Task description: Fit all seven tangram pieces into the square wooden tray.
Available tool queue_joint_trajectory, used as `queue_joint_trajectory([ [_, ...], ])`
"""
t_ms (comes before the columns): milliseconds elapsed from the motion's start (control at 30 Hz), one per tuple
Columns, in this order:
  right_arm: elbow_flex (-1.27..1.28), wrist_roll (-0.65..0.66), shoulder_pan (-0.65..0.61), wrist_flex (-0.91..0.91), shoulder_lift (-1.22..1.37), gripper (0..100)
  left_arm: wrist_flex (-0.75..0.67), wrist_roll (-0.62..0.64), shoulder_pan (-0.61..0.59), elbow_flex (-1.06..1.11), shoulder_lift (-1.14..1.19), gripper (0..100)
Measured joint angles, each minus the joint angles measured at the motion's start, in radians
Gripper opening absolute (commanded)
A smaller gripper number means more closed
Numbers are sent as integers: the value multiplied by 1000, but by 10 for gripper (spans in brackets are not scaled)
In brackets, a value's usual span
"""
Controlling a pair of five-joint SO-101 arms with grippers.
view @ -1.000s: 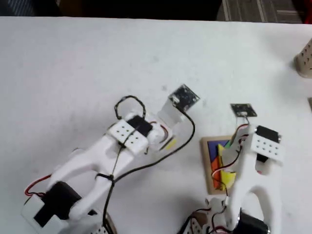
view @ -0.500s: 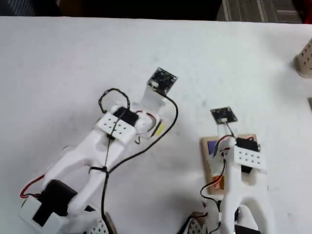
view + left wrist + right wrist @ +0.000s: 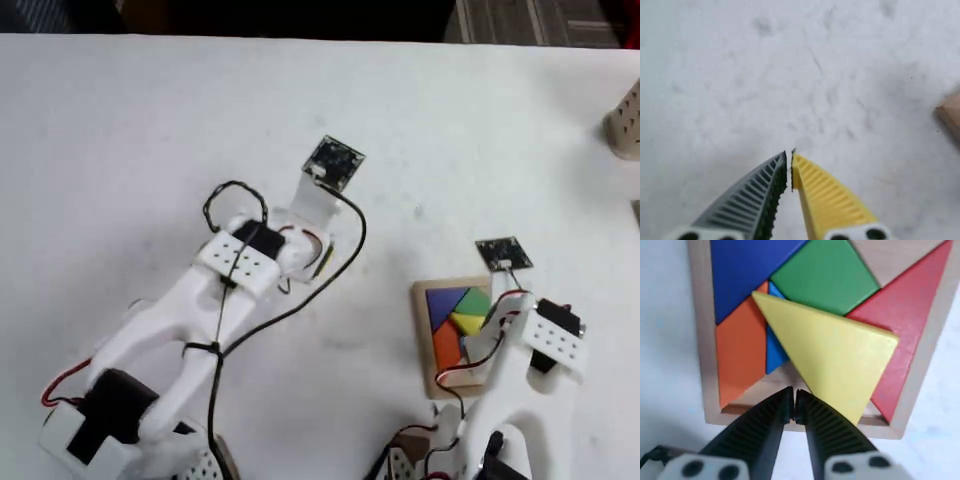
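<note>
White worktop [image 3: 150, 120] was seen w/ the wooden tray [image 3: 420, 335] toward its right side. Within it the yellow triangle [image 3: 835, 360] was laid askew, not seated, overlapping the red piece [image 3: 910, 315] & a small blue piece [image 3: 774, 352]. Its long edge ran from the tray's middle toward the rim at which the right tool [image 3: 794, 402] was held, tips pressed together, nothing gripped, just beside the triangle's near corner. The right arm was judged far nearer. The left tool [image 3: 790, 160] was likewise closed & empty, well apart over bare worktop. Vs 0.5 s ago: right arm was drawn back off the tray, pieces uncovered; left arm unmoved.
</note>
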Motion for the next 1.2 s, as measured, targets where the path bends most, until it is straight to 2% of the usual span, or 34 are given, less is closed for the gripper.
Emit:
queue_joint_trajectory([
  [300, -55, 107, 184, 0, 0, 17, 0, 0, 0, 0, 0, 46],
  [533, -97, 124, 284, -63, 0, 17, 0, 0, 0, 0, 0, 46],
  [633, -97, 124, 284, -64, 0, 17, 0, 0, 0, 0, 0, 46],
  [767, -172, 77, 270, 43, 0, 17, 0, 0, -9, 0, 0, 42],
  [967, -183, 23, 141, 216, -58, 17, -110, 100, -149, 0, 0, 41],
  [1067, -100, 23, 101, 201, -72, 17, -138, 143, -190, 0, 0, 24],
  [1200, 29, 23, 104, 44, -72, 17, -146, 153, -204, 0, 0, 22],
])
